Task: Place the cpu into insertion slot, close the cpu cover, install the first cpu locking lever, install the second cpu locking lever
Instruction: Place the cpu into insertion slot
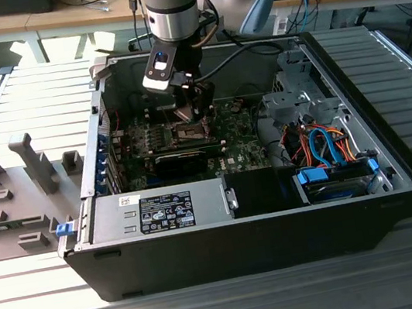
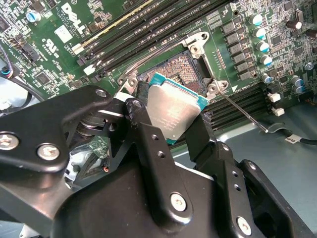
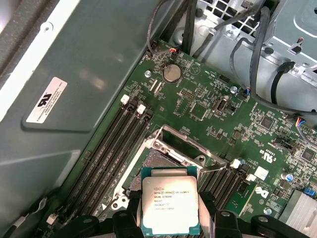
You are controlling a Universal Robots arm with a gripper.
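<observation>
My gripper (image 2: 168,118) is shut on the cpu (image 2: 174,110), a flat square chip with a silver-grey top and a green edge. Black fingers (image 2: 144,130) press on two opposite sides of it. In both wrist views the cpu (image 3: 170,206) hangs tilted just above the insertion slot (image 3: 154,163), whose dark pin field (image 2: 184,68) lies bare inside its metal rim. The cpu cover (image 3: 194,142), a thin silvery frame, stands swung up at one side of the slot. In the exterior view the gripper (image 1: 195,107) is inside the open computer case, over the slot (image 1: 187,133).
A thin locking lever (image 2: 243,113) sticks out from the slot's corner over the memory slots (image 2: 148,25). Cable bundles (image 3: 257,44) and the case wall (image 3: 74,64) flank the board. A black card (image 1: 189,157), the power supply (image 1: 160,209) and a drive bay (image 1: 336,181) fill the case.
</observation>
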